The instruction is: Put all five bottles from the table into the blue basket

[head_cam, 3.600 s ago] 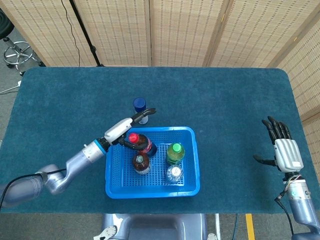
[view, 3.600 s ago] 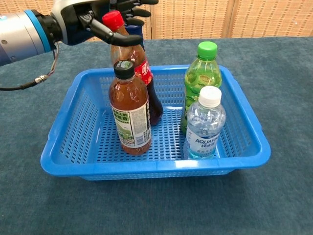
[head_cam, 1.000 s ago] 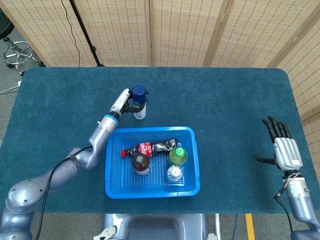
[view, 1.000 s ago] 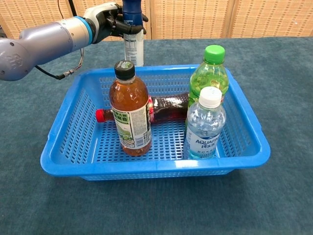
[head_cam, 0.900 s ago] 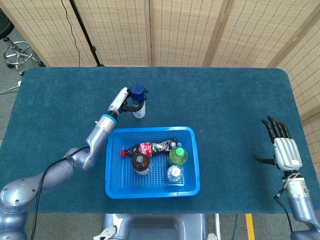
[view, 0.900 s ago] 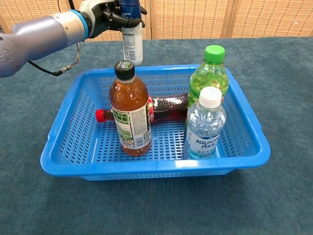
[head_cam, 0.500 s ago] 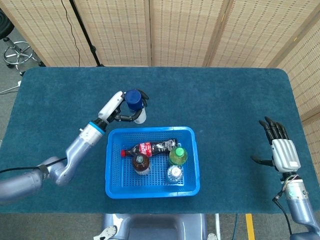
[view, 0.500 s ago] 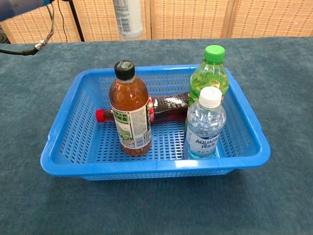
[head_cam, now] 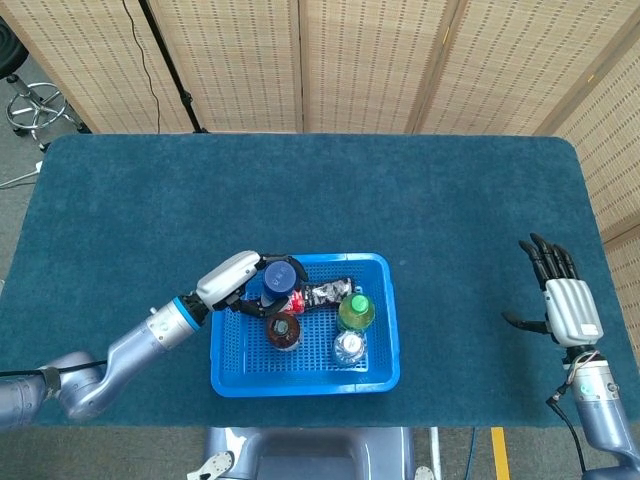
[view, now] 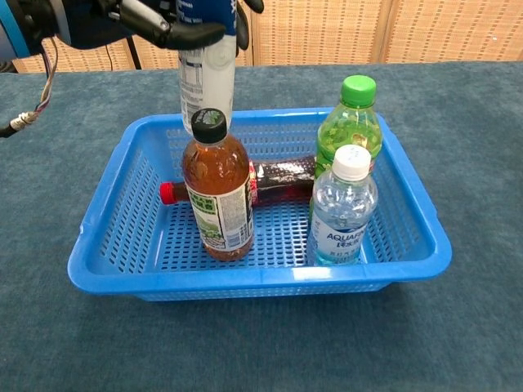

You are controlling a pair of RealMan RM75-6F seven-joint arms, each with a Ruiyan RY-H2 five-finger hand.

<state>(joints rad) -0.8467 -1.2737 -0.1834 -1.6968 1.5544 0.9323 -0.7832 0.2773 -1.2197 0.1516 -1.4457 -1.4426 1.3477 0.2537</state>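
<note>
Blue perforated plastic basket seen in both views, white-labelled clear bottle with dark blue cap gripped upright by left hand over its rear-left corner, fingers wrapped round it, right hand, captured only overhead, spread, nothing held.

The clear water bottle, standing at the blue basket's four o'clock corner, reads "AQUAFINA" on its label. Print on the other bottles' labels is too small to read.
</note>
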